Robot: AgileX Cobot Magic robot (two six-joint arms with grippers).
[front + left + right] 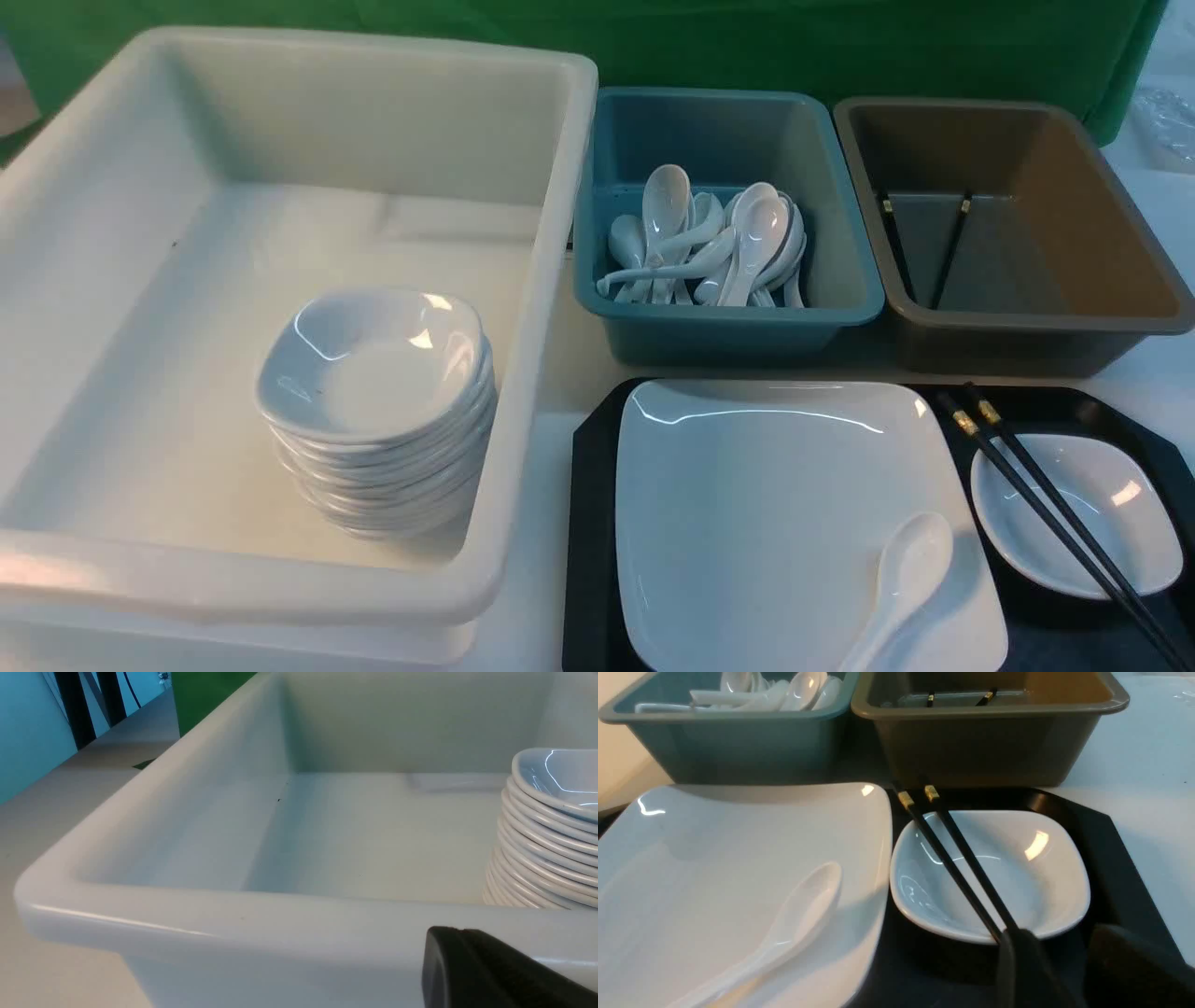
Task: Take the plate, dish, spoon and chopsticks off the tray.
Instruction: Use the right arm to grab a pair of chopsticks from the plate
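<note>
Right jaws stand open over the chopsticks crossing the dish; closing on only 1 could flick its partner off the dish. Left jaws closed.

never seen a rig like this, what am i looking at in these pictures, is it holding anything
This is a robot with two arms. The front view looks forward from between them; the other two pictures come from cameras on its wrists. A black tray bears a large plate with a spoon on it, and a small dish with chopsticks across it. Left of the tray stands a white bin with stacked dishes, and behind the tray a teal bin of spare spoons and a brown bin with a second pair. The left end effector, only a dark edge showing, is shut by the white bin. The right end effector is open at the chopsticks' thin ends, holding nothing.
</note>
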